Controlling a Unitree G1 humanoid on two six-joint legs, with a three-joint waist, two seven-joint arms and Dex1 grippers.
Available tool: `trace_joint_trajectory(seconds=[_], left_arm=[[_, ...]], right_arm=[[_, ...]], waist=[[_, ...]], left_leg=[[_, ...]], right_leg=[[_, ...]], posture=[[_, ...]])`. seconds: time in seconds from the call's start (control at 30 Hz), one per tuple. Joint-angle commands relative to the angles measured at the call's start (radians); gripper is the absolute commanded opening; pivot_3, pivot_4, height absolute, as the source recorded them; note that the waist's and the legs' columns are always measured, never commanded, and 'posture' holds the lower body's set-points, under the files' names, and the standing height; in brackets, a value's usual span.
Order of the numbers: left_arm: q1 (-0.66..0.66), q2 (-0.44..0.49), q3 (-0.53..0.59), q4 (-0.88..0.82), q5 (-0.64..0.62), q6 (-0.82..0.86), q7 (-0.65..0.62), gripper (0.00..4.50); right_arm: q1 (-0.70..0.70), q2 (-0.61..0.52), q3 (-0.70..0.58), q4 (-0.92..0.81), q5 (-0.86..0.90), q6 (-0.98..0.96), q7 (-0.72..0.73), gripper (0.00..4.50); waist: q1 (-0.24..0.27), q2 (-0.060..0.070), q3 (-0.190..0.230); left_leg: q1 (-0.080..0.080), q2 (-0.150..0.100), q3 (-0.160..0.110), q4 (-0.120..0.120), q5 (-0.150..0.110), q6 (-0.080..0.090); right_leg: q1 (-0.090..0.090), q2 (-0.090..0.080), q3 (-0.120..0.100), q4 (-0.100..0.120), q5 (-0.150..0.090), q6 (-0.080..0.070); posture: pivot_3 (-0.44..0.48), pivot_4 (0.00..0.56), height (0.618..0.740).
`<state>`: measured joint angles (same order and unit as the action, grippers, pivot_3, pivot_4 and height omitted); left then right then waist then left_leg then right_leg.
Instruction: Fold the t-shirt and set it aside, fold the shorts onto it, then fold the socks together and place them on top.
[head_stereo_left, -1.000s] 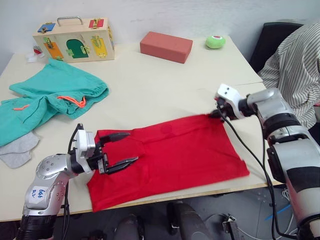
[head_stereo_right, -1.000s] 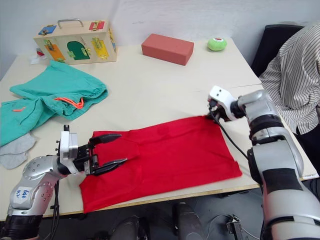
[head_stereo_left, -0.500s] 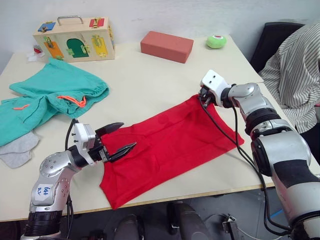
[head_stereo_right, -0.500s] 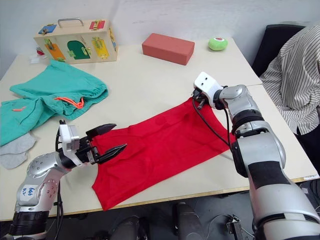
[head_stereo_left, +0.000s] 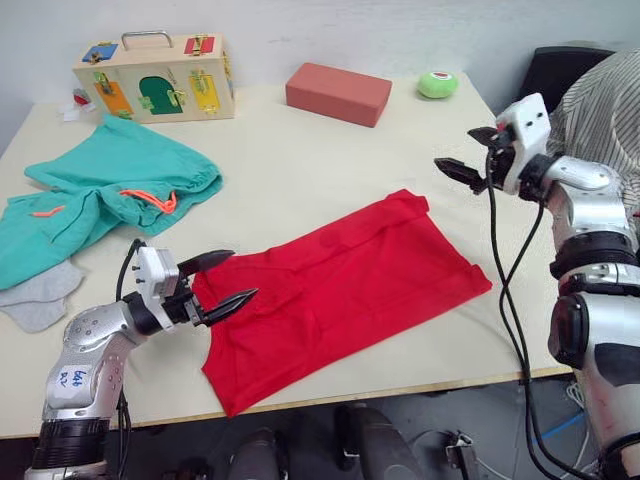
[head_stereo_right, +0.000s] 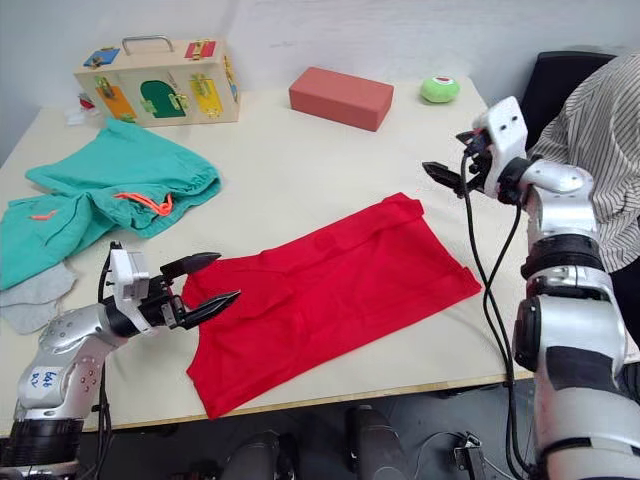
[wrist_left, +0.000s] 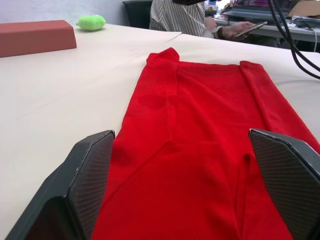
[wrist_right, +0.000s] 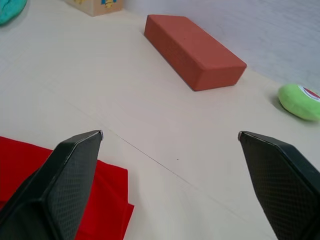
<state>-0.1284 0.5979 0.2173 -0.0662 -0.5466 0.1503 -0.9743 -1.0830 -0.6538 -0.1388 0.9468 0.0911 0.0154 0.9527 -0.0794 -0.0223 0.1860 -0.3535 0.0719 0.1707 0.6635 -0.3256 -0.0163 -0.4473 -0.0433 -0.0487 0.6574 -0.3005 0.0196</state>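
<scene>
The red t-shirt (head_stereo_left: 345, 285) lies flat and slantwise on the table's near half, folded into a long strip. My left gripper (head_stereo_left: 240, 275) is open at the shirt's left end, fingers pointing over the cloth with nothing between them. My right gripper (head_stereo_left: 455, 148) is open and raised above the table, up and to the right of the shirt's far corner (wrist_right: 30, 160), holding nothing. The teal shorts (head_stereo_left: 110, 190) with their orange drawstring lie crumpled at the far left. Grey socks (head_stereo_left: 40, 305) rest just in front of the shorts, near the left edge.
A wooden latch box (head_stereo_left: 150, 75) stands at the back left, a red-brown brick (head_stereo_left: 338, 93) at the back middle and a green toy (head_stereo_left: 438, 84) beside it. A person in a striped shirt (head_stereo_left: 605, 100) sits at the right by a black chair.
My right gripper has opened, let go of the shirt's far corner and lifted away to the right. The shirt now lies still. My left gripper stayed open near the shirt's left end.
</scene>
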Motion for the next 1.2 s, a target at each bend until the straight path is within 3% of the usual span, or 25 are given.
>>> trace_joint_trajectory(seconds=[0.03, 0.13, 0.2, 0.23, 0.43, 0.67, 0.9, 1.0, 1.2], left_arm=[[-0.043, 0.017, 0.002, 0.045, 0.008, -0.022, -0.038, 4.50], [-0.087, 0.018, -0.015, 0.096, 0.023, -0.028, -0.063, 4.50], [-0.122, 0.024, -0.027, 0.133, 0.037, -0.033, -0.079, 4.50], [-0.132, 0.029, -0.030, 0.147, 0.044, -0.038, -0.089, 4.50], [-0.224, 0.073, -0.046, 0.282, 0.101, -0.076, -0.148, 4.50], [-0.332, 0.119, -0.082, 0.435, 0.149, -0.076, -0.227, 4.50], [-0.502, 0.123, -0.165, 0.618, 0.249, -0.051, -0.252, 4.50], [-0.607, 0.081, -0.222, 0.718, 0.312, -0.042, -0.234, 4.50], [-0.741, 0.001, -0.301, 0.875, 0.409, -0.068, -0.237, 4.50]], right_arm=[[0.155, -0.029, -0.053, -0.280, 0.084, 0.114, 0.003, 4.46], [0.291, -0.016, -0.099, -0.497, 0.146, 0.229, -0.061, 4.46], [0.379, -0.012, -0.130, -0.627, 0.177, 0.291, -0.106, 4.46], [0.425, -0.010, -0.147, -0.691, 0.195, 0.325, -0.127, 4.46], [0.762, -0.025, -0.271, -1.118, 0.369, 0.577, -0.172, 4.46], [1.130, 0.006, -0.472, -1.460, 0.543, 0.777, -0.259, 4.46], [1.393, 0.106, -0.612, -1.652, 0.801, 0.962, -0.393, 4.46], [1.397, 0.108, -0.589, -1.633, 0.859, 1.095, -0.526, 4.46], [1.167, 0.067, -0.553, -1.470, 0.887, 1.302, -0.756, 4.46]], waist=[[-0.001, 0.000, 0.000], [-0.010, 0.004, 0.002], [0.000, 0.005, 0.003], [0.015, 0.005, 0.004], [0.085, 0.005, 0.004], [0.094, 0.005, 0.003], [0.091, 0.002, 0.003], [0.093, -0.001, 0.003], [0.078, -0.002, 0.003]], left_leg=[[0.000, 0.000, 0.000, 0.000, 0.000, 0.000], [-0.007, -0.016, -0.042, -0.017, 0.015, 0.001], [-0.018, -0.028, -0.071, -0.020, 0.029, 0.003], [-0.020, -0.027, -0.069, -0.015, 0.031, 0.001], [-0.018, -0.027, -0.068, -0.014, 0.026, 0.010], [-0.018, -0.028, -0.064, -0.014, 0.023, 0.014], [-0.017, -0.027, -0.064, -0.014, 0.023, 0.013], [-0.017, -0.027, -0.064, -0.014, 0.023, 0.013], [-0.017, -0.027, -0.062, -0.014, 0.023, 0.014]], right_leg=[[0.000, 0.000, 0.000, 0.000, 0.000, 0.000], [0.020, -0.017, -0.038, -0.008, 0.001, 0.001], [0.022, -0.032, -0.067, -0.011, 0.001, 0.002], [0.016, -0.031, -0.065, -0.012, 0.001, 0.002], [0.020, -0.033, -0.065, -0.012, 0.003, 0.001], [0.019, -0.034, -0.063, -0.015, 0.004, 0.002], [0.020, -0.032, -0.062, -0.014, 0.004, 0.003], [0.020, -0.032, -0.062, -0.014, 0.004, 0.003], [0.019, -0.032, -0.059, -0.014, 0.005, 0.004]], posture=[[0.000, 0.150, 0.740], [0.000, 0.150, 0.740], [0.000, 0.150, 0.740], [0.000, 0.150, 0.740], [0.000, 0.150, 0.740], [0.000, 0.150, 0.740], [0.000, 0.150, 0.740], [0.000, 0.150, 0.740], [0.000, 0.150, 0.740]])
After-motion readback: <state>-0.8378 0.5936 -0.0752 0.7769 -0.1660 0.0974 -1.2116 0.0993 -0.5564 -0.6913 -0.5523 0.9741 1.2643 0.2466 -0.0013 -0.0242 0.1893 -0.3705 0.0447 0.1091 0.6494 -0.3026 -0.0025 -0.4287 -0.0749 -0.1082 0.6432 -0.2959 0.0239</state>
